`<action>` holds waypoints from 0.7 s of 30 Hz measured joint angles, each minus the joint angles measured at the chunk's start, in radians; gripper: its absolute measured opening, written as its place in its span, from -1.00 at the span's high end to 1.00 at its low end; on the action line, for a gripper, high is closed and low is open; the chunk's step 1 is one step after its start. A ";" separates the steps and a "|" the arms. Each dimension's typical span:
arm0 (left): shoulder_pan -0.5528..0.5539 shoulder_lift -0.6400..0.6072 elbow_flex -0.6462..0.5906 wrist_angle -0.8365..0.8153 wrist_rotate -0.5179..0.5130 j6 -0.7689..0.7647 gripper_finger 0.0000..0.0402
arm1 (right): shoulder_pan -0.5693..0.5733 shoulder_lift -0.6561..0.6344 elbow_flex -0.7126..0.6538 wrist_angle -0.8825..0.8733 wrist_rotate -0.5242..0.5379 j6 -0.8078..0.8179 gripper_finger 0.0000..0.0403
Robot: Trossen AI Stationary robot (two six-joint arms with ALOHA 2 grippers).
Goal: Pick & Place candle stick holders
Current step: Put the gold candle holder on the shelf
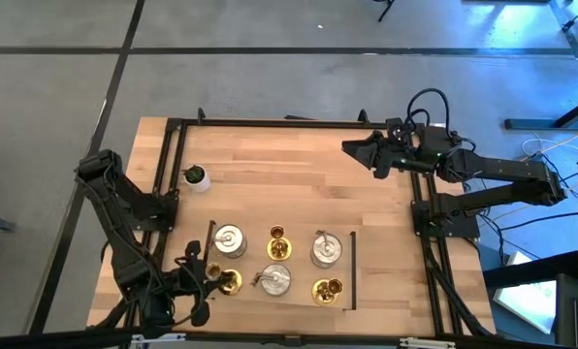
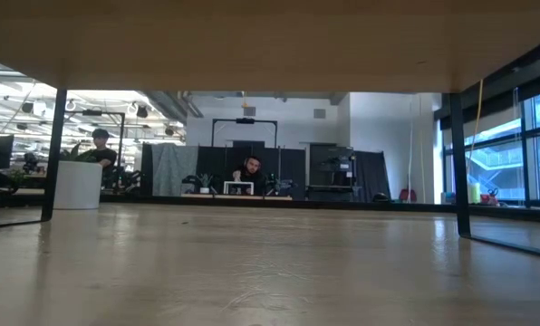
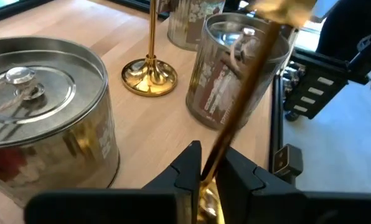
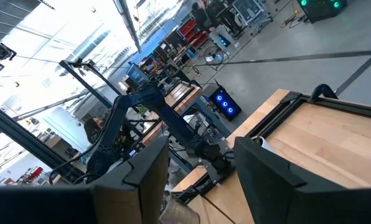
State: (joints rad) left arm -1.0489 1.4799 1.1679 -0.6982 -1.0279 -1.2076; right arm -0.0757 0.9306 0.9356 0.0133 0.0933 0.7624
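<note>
Three squat silver-grey holders (image 1: 229,240) (image 1: 274,279) (image 1: 325,248) stand on their bases near the table's near edge. Two gold holders (image 1: 277,236) (image 1: 328,289) stand upright among them. My left gripper (image 1: 211,278) is at the near left, shut on the third gold holder (image 1: 230,282). In the left wrist view its stem (image 3: 248,74) slants between my fingers, next to a silver holder (image 3: 42,112), a second silver holder (image 3: 235,68) and an upright gold one (image 3: 149,74). My right gripper (image 1: 357,148) is open and empty above the far right. My left gripper pinches the gold holder's slim stem (image 3: 218,149) near its lower end, between the two fingers (image 3: 190,167). The holder is tilted, and its top (image 3: 279,9) leans back toward the gripper. The fingers hide its base, so I cannot tell if it rests on the table.
A small white pot with a plant (image 1: 196,176) stands at the far left. Two thin black strips (image 1: 211,237) (image 1: 353,271) lie beside the group of holders. A black rail frame (image 1: 270,121) runs round the table. The table's middle is bare wood (image 1: 299,184).
</note>
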 joint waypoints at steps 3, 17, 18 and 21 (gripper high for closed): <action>0.000 0.001 0.000 -0.005 0.007 -0.002 0.78 | 0.000 0.000 0.000 -0.007 0.000 0.000 0.08; 0.005 0.001 0.000 0.014 0.074 -0.025 0.53 | 0.000 0.000 0.000 -0.018 0.000 0.000 0.08; 0.005 0.001 0.000 0.015 0.074 -0.025 0.51 | 0.000 0.000 0.000 -0.018 0.000 0.000 0.08; 0.005 0.001 0.006 0.008 0.075 -0.028 0.44 | 0.000 0.000 0.000 -0.018 0.000 0.000 0.08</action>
State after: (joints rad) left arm -1.0443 1.4812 1.1737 -0.6898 -0.9533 -1.2352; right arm -0.0757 0.9306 0.9356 -0.0048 0.0937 0.7624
